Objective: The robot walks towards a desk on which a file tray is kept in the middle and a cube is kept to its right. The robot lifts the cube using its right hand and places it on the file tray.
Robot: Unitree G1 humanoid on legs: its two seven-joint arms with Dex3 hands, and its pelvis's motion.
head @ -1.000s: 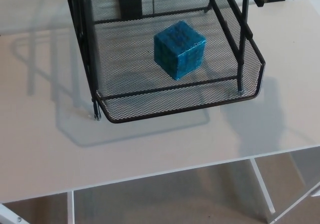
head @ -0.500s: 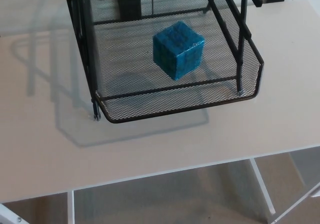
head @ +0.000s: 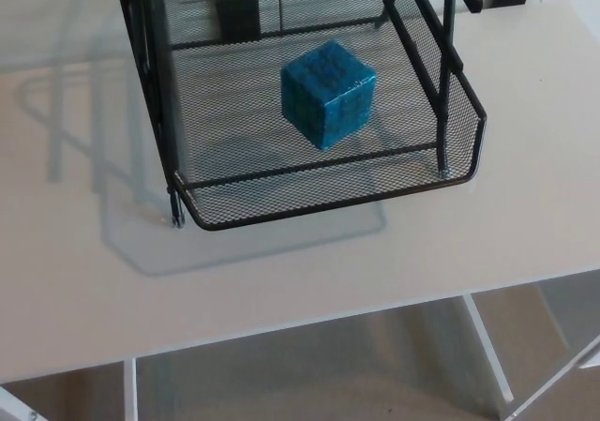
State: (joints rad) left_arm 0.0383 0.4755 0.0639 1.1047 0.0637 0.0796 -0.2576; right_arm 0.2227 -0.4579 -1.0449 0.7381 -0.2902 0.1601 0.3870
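Observation:
A blue cube (head: 328,94) rests on the mesh floor of the black wire file tray (head: 309,207), right of the tray's middle and a little back from its front rim. The tray stands on a pale desk (head: 281,271), with upright black posts rising at its left and right sides. Neither of my hands shows in the head view.
The desk's front edge (head: 300,327) runs across the lower part of the picture, with white desk legs and a beige floor below it. A dark object (head: 236,13) sits behind the tray, seen through the mesh. The tray's shadow falls on the desk to the left.
The whole picture has shifted slightly left and up, so the camera has moved. The cube and tray keep the same place relative to each other.

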